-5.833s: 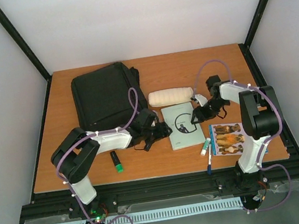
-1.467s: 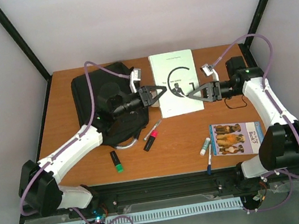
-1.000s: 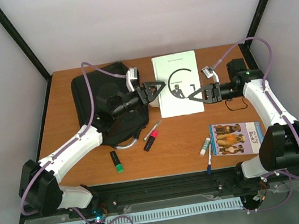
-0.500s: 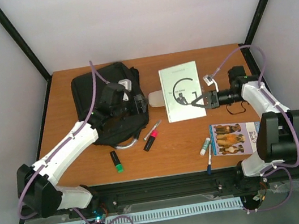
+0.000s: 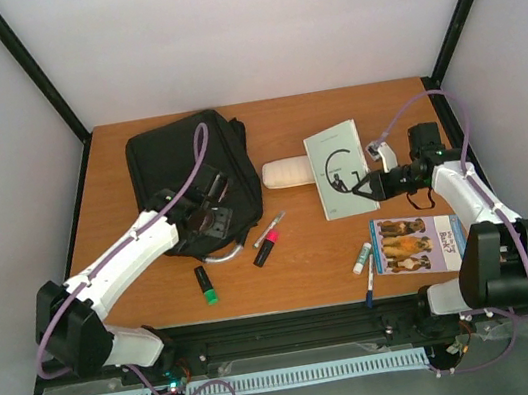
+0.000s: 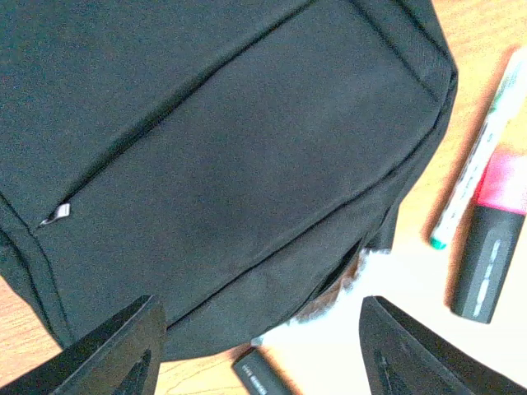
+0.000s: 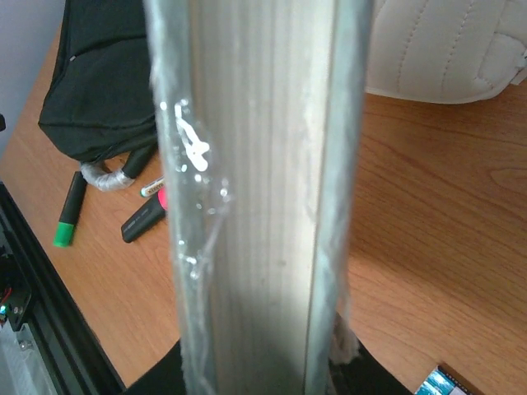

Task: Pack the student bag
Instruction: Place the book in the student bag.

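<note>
Black fabric bag (image 5: 178, 166) is lying far left, long axis twelve to six, at nine o'clock from the right hand (image 5: 362, 187), which is pinching a white book (image 5: 335, 153) by its edge; the left hand (image 5: 209, 217), nearer, is hovering over it, spread, empty.

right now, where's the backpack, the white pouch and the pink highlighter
backpack (image 5: 158, 159), top view, on its black front panel
white pouch (image 5: 285, 173), top view, on the middle of its body
pink highlighter (image 5: 265, 250), top view, on the middle of its barrel
</note>
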{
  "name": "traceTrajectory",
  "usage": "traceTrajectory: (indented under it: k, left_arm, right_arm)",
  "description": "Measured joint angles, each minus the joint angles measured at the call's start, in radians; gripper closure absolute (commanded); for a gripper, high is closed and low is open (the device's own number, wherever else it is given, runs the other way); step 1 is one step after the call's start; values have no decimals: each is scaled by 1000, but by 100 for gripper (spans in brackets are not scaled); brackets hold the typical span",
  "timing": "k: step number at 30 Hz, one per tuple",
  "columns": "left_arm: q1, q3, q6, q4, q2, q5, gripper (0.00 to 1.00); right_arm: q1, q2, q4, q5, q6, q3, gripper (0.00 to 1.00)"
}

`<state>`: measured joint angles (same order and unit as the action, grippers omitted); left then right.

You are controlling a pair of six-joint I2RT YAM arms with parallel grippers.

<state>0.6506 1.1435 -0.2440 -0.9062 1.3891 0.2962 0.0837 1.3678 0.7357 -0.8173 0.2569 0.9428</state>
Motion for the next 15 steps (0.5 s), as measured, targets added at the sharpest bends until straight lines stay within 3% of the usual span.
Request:
traceTrajectory:
  k: [8,15]
  left_arm:
    - [17,1,101,-96,22,26,32]
    - [90,7,106,-168,184,124,32]
  right_arm:
    - [0,18,1,-2,12,-4,97]
    - [0,18,1,-9,12,-10,97]
